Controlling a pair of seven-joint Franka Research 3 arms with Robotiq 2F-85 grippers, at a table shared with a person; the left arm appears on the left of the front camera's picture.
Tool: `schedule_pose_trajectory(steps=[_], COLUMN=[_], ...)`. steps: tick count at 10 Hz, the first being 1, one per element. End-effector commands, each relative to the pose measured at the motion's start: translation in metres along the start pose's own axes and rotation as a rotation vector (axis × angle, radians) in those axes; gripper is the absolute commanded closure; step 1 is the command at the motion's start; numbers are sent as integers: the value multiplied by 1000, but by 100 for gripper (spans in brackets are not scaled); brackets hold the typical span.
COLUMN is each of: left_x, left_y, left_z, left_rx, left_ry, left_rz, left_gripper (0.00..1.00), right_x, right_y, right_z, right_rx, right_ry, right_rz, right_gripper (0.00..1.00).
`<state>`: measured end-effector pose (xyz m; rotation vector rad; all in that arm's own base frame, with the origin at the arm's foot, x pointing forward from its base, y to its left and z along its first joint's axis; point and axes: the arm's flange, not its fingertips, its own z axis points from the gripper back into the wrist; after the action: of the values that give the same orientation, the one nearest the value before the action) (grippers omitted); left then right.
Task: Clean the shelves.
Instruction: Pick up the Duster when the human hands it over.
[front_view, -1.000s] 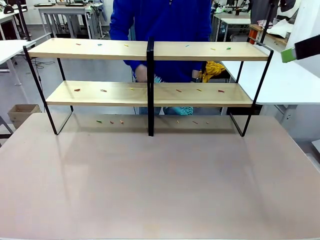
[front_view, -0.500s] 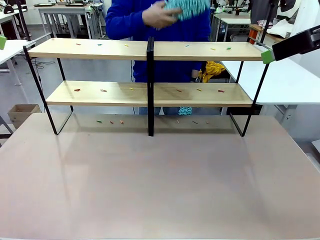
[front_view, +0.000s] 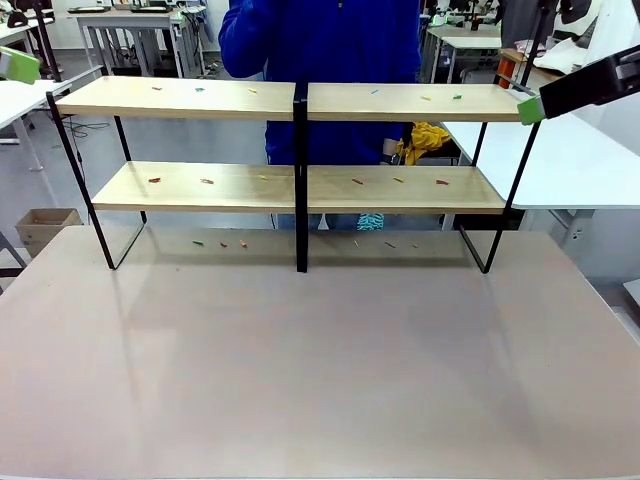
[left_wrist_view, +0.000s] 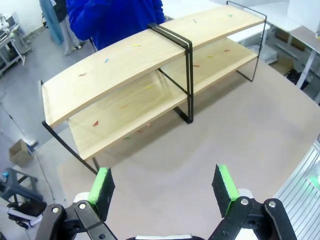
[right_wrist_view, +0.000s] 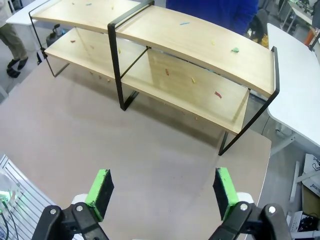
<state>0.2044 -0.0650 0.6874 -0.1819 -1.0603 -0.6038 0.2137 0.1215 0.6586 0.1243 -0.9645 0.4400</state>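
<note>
The shelves stand across the far half of the table: two light-wood boards in a thin black frame with a central post. Small coloured scraps lie scattered on both boards and on the table beneath. A green pad of my left gripper shows high at the far left, beyond the shelf end. My right gripper's pad hangs close to the upper right frame corner. From above, my left gripper is open and empty in front of the shelves. My right gripper is likewise open and empty in front of the shelves.
A person in a blue top stands right behind the shelves. A bit of teal striped cloth shows behind the lower board. A white table is at the right and a cardboard box on the floor at the left. The near tabletop is bare.
The person lifted a teal cloth from behind the shelves up out of view. My right gripper moved in towards the upper right shelf corner. My left gripper's pad came into view at the top left.
</note>
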Motion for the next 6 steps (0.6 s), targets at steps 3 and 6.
schedule_pose_trajectory(steps=[3,6], left_x=[9,18], left_y=[10,10], left_z=[-11,-22], left_rx=[10,135], left_ry=[-43,-58], left_rz=[162,265], left_gripper=[0,0], right_x=[9,12], right_y=[2,1], right_z=[-9,-17], right_rx=[37,47], right_ry=[-10,1], right_rz=[28,38], right_gripper=[0,0])
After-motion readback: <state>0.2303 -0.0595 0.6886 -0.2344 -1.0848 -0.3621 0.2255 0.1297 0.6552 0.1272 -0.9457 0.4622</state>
